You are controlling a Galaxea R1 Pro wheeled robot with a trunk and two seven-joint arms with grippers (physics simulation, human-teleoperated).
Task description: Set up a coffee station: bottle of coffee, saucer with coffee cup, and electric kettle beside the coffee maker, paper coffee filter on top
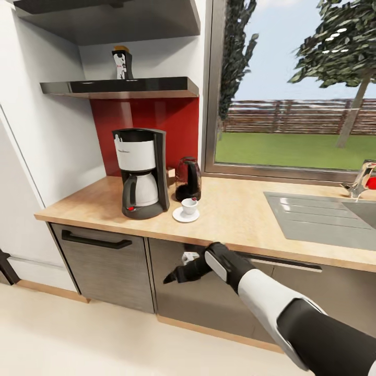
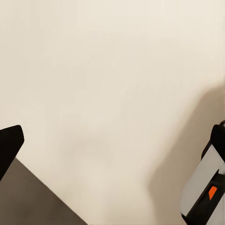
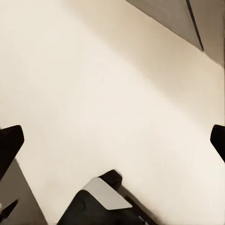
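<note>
On the glossy black shelf (image 1: 120, 86) at far left stands the squarish coffee bottle (image 1: 121, 63) with its gold cap. Below it, on the tan wood-grain counter (image 1: 235, 214), sit the tall black-and-white coffee maker (image 1: 140, 173), then the white cup (image 1: 189, 207) on its round saucer (image 1: 186, 214), with the domed dark glass kettle (image 1: 188, 179) just behind. Right of these lies a grey sink (image 1: 318, 216). Nearer, an arm's gripper (image 1: 177, 273) hangs before the cabinet fronts; its fingers are spread. Both wrist views look onto pale floor (image 2: 103, 93), with fingertips (image 3: 10, 140) at opposite edges, wide apart.

Tan kitchen countertop (image 1: 245, 219) bearing coffee maker (image 1: 140, 173), electric kettle (image 1: 188, 179), saucer (image 1: 185, 214), black kitchen shelf (image 1: 120, 86) holding bottle of coffee (image 1: 121, 63)
</note>
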